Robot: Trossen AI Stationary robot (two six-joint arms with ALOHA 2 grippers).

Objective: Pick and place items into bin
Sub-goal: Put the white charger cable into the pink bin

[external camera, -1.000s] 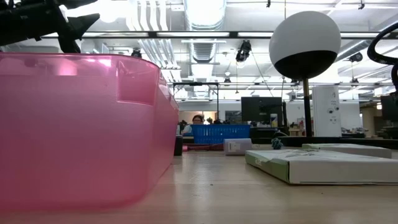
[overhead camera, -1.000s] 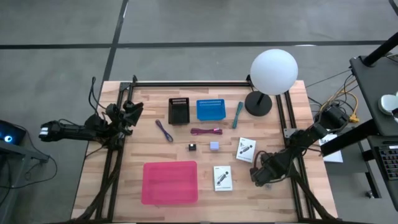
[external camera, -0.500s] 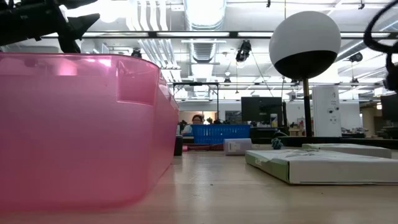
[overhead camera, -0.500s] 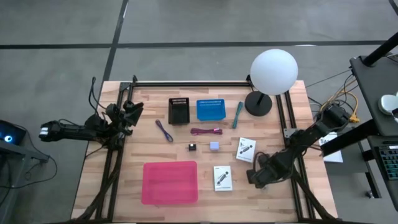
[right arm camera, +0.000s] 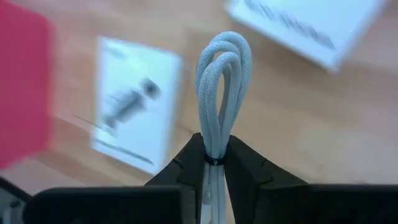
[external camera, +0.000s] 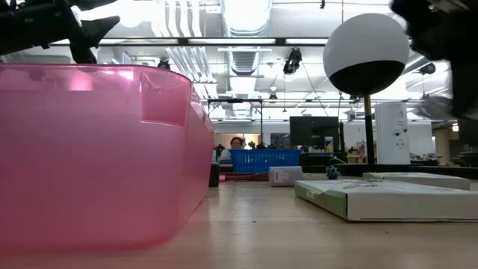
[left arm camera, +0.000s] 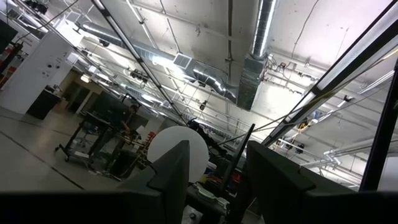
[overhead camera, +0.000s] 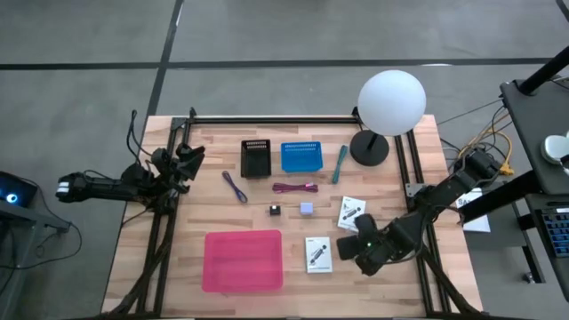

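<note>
My right gripper (overhead camera: pixel 353 245) hovers over the table between the two white printed cards (overhead camera: pixel 318 254) (overhead camera: pixel 351 213), shut on a pale braided cord (right arm camera: pixel 224 81). The pink bin (overhead camera: pixel 244 260) lies to its left. On the wood farther back lie the purple strap (overhead camera: pixel 234 187), maroon cable (overhead camera: pixel 295 188), teal pen-like tool (overhead camera: pixel 340 164), black cube (overhead camera: pixel 275 210) and lavender cube (overhead camera: pixel 307 208). No grey metal piece lies loose on the wood. My left gripper (left arm camera: pixel 217 180) waits open at the table's left edge (overhead camera: pixel 188 160), pointing up. My right gripper pinches the folded cord between its two fingers (right arm camera: pixel 186 162), several strands together, near a dark band (right arm camera: pixel 214 160). The fingers come slanting down from the table's right. The cord's looped end (right arm camera: pixel 225 46) sticks out past the fingertips, lifted clear above the wood.
A black basket (overhead camera: pixel 256 158) and a blue basket (overhead camera: pixel 300 156) stand toward the far edge. A lamp with a white globe (overhead camera: pixel 391 102) stands at the far right. Dark frame rails (overhead camera: pixel 160 240) (overhead camera: pixel 413 178) run along both sides. A person shows far behind the table (external camera: pixel 237 143).
My right gripper has moved toward the table's left, from near the right rail to the spot between the two cards, with the cord still held. Nothing on the table has moved.
</note>
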